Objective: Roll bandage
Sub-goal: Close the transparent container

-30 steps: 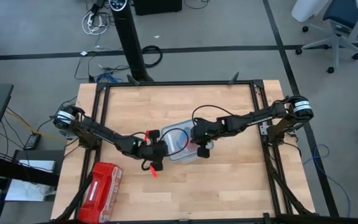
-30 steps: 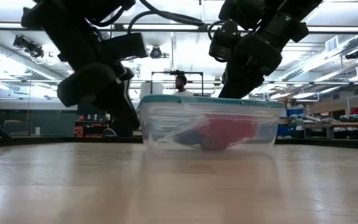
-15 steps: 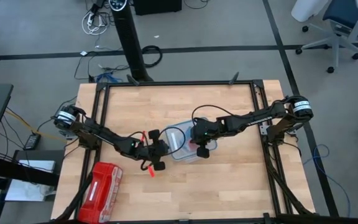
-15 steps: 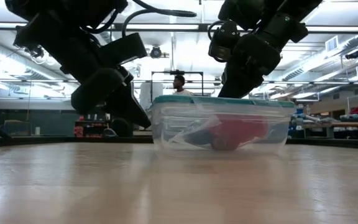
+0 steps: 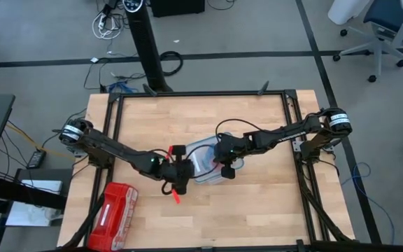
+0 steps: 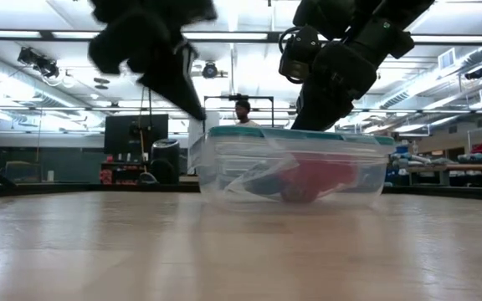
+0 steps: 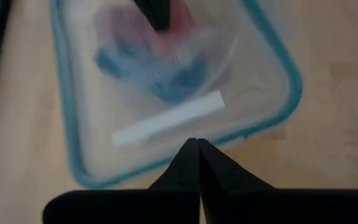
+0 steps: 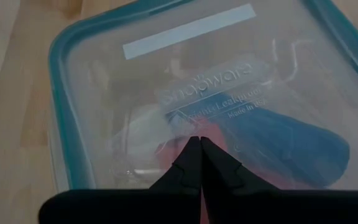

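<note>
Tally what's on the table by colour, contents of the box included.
Clear with teal-rimmed lid: 1, the lidded container
Blue: 1, the bandage inside the container
Red or pink: 2, the zip pouch at the table's front left, and a fabric item in the container beside the bandage
Total: 4

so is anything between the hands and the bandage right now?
Yes. The bandage lies inside the clear container, under its shut teal-rimmed lid. Both the left hand and right hand are shut, outside it above the lid.
</note>
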You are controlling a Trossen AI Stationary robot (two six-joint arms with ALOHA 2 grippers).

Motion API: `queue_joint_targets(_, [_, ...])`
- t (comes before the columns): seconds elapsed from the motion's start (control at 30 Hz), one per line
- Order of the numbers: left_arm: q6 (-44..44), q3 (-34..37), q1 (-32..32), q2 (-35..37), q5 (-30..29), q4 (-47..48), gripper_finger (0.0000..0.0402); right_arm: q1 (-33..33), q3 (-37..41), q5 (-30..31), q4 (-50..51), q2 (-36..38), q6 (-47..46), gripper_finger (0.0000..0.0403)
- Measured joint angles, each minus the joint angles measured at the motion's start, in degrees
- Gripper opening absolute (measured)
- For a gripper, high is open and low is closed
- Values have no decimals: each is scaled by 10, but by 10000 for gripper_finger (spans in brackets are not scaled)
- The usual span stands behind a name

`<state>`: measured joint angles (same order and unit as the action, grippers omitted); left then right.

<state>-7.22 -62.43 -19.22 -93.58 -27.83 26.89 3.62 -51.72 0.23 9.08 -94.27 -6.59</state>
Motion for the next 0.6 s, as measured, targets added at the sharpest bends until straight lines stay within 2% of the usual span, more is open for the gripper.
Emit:
queue_joint_targets(0.2, [67,-44,15,0,-25,8,0,0,0,3,-6,-1,-3,0])
queue_joint_targets(0.4, [83,-43,70,-30,44,-17,0,0,0,4,-8,-1,-7,0])
queue_joint_targets(0.6, [90,-43,108,-72,86,-46,0,0,1,-1,-10,-1,-7,0])
